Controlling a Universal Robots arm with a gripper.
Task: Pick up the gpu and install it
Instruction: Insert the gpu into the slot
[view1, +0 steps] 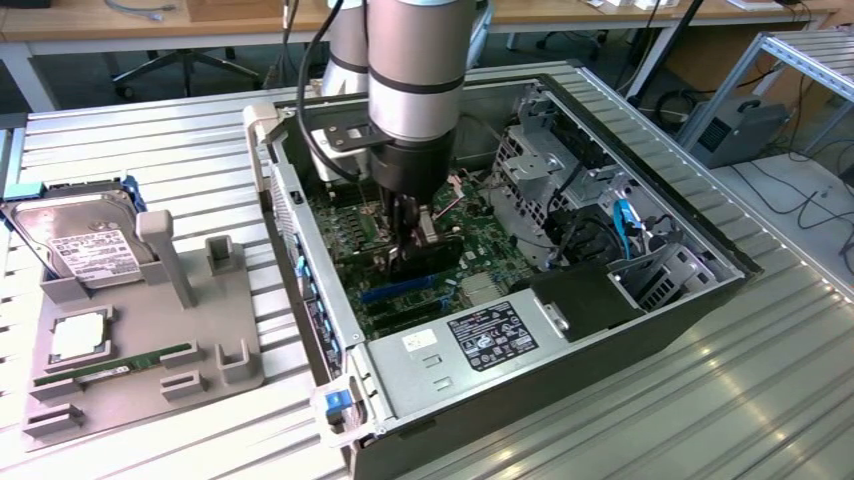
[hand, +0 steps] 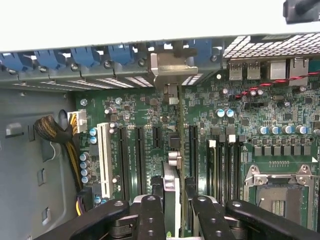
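Note:
My gripper (view1: 407, 238) reaches down into the open computer case (view1: 694, 300), above the green motherboard (view1: 470, 212). It is shut on the gpu (view1: 434, 258), a thin dark card held upright on edge. In the wrist view the gpu (hand: 171, 145) runs edge-on between the two black fingers (hand: 150, 217) of the gripper (hand: 172, 202), over the row of long black expansion slots (hand: 132, 160). Its pale metal bracket (hand: 170, 67) sits against the case's rear slot openings, below the blue clips (hand: 120, 52). Whether the card's lower edge is in a slot is hidden.
On the exterior view's left a grey holder tray (view1: 200, 300) carries a silver hard drive (view1: 87, 250), a processor (view1: 78, 335) and a green memory stick (view1: 114, 368). Inside the case are the power supply (view1: 487, 335), drive cages (view1: 534, 170), an empty processor socket (hand: 282, 195) and a cable bundle (hand: 50, 130).

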